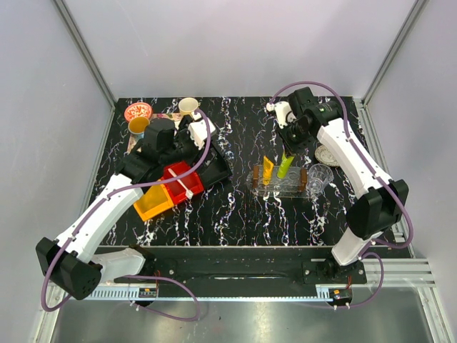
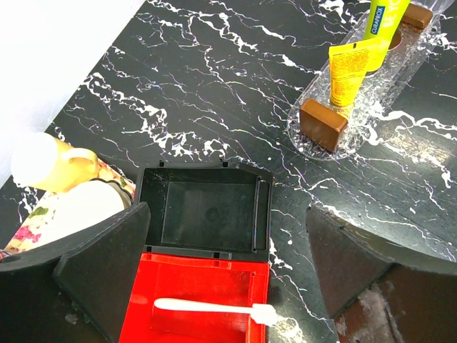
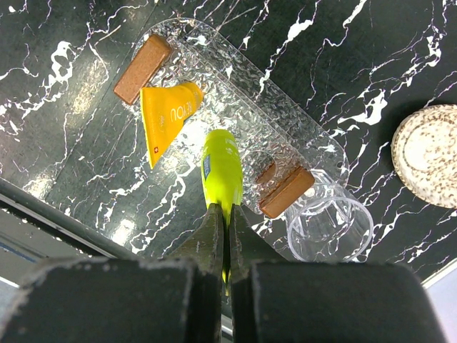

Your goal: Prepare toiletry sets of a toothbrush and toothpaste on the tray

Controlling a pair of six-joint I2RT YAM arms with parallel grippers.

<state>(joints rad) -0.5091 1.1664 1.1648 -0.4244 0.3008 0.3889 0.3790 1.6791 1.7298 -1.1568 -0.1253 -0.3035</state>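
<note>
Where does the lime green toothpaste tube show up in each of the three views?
Top external: the lime green tube stands right of centre.
Left wrist: at the top edge, right side, cut off.
Right wrist: centre of the picture.
Shared landmark: the orange-yellow tube right beside it.

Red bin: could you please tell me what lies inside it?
One white toothbrush lies across the red bin, head at its rim. The left pincer covers its left corner; the near part is out of frame.
</note>
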